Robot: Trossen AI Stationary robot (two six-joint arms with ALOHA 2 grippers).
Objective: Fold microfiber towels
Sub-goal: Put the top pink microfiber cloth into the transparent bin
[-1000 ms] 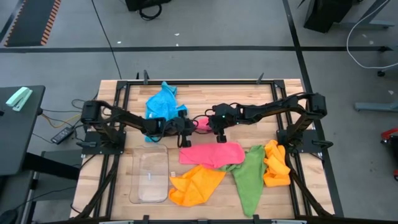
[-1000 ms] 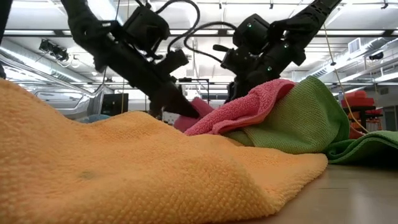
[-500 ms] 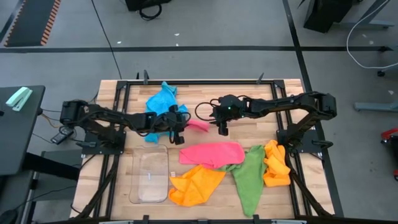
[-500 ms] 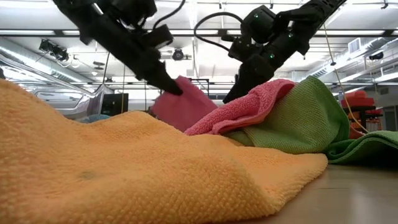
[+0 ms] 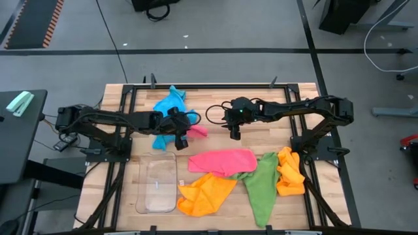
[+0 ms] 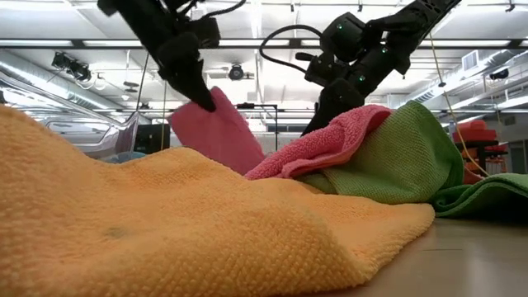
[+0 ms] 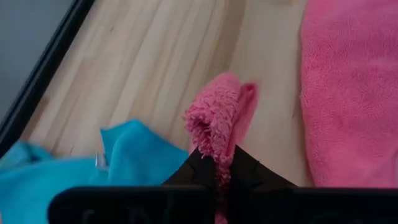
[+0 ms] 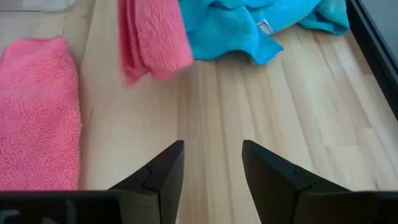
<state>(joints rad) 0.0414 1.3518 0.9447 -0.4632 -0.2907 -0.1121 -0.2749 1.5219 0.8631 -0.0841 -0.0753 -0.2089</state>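
Fingers of the left gripper (image 5: pixel 183 135) are closed on a folded pink towel (image 5: pixel 196 130), held by one edge, probably for carrying. Its long axis runs from the fingers toward the right gripper (image 5: pixel 234 132), which hovers nearby with parted, empty jaws.

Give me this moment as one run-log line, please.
left gripper: shut on pink towel, lifted | right gripper: open, empty
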